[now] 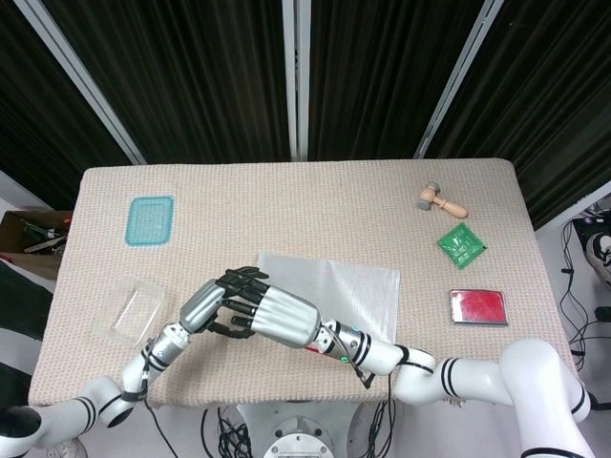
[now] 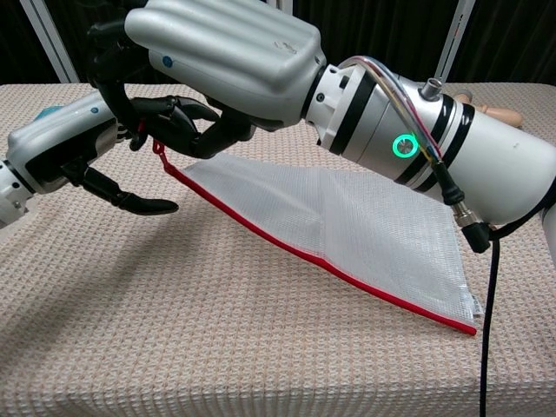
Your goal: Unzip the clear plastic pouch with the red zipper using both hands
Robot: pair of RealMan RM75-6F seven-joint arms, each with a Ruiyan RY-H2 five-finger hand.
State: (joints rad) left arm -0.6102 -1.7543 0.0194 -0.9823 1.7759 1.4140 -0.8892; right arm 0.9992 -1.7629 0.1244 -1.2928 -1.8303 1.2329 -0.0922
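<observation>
The clear mesh pouch [image 1: 348, 286] lies near the table's front middle, and its red zipper [image 2: 287, 246] runs along the near edge. My right hand [image 1: 279, 316] pinches the pouch's left corner in its dark fingers and holds that corner off the cloth; the same hand [image 2: 226, 48] fills the top of the chest view. The red zipper pull [image 2: 158, 148] hangs just below those fingers. From the left, my left hand [image 1: 202, 305] reaches in; its fingers [image 2: 174, 113] lie against the right hand's fingers at the pull. Its thumb [image 2: 139, 203] is spread low, away from the pull.
A clear plastic container [image 1: 129, 307] sits left of my hands, with a teal tray [image 1: 151, 220] further back. On the right are a small wooden hammer [image 1: 441, 199], a green packet [image 1: 461, 244] and a red tin [image 1: 477, 306]. A cardboard box [image 1: 29, 234] stands off the table's left edge.
</observation>
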